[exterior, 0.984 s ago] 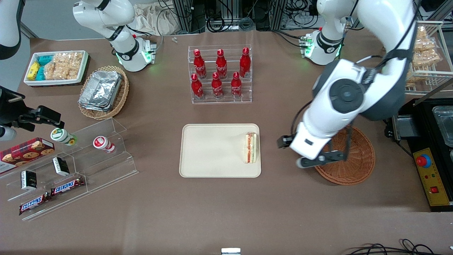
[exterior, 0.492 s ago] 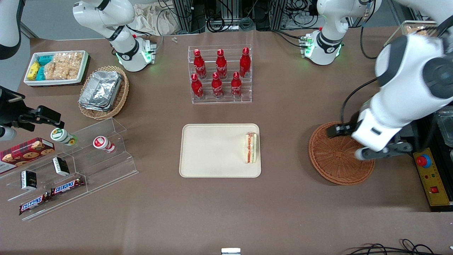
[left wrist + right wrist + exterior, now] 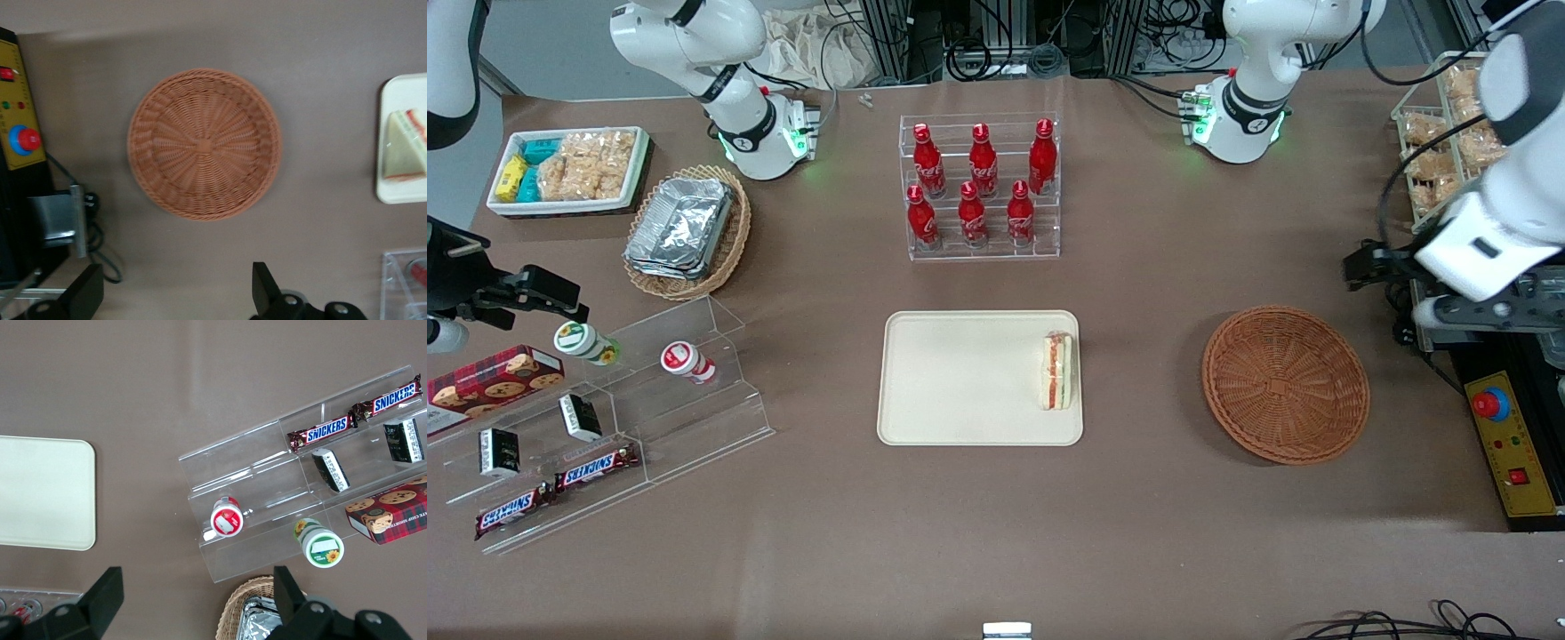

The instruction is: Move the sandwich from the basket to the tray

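Observation:
The sandwich (image 3: pixel 1057 371) is a pale wedge with red and green filling. It lies on the cream tray (image 3: pixel 960 378), at the tray's edge nearest the basket. The round reddish-brown basket (image 3: pixel 1285 384) sits beside the tray with nothing in it. My gripper (image 3: pixel 1485 313) hangs over the table's edge at the working arm's end, just past the basket and a little farther from the front camera. It is open and holds nothing. The left wrist view shows the basket (image 3: pixel 203 143), the sandwich (image 3: pixel 403 147) on the tray (image 3: pixel 395 195), and bare table between the spread fingers (image 3: pixel 263 288) of the gripper (image 3: pixel 175 293).
A yellow control box with a red stop button (image 3: pixel 1507 444) lies beside the basket at the table's end. A wire rack of snack packs (image 3: pixel 1449 133) stands close to the arm. A clear rack of red bottles (image 3: pixel 983 187) stands farther back than the tray.
My arm has swung from over the basket toward the working arm's end of the table, uncovering the whole basket. The sandwich has stayed in place on the tray.

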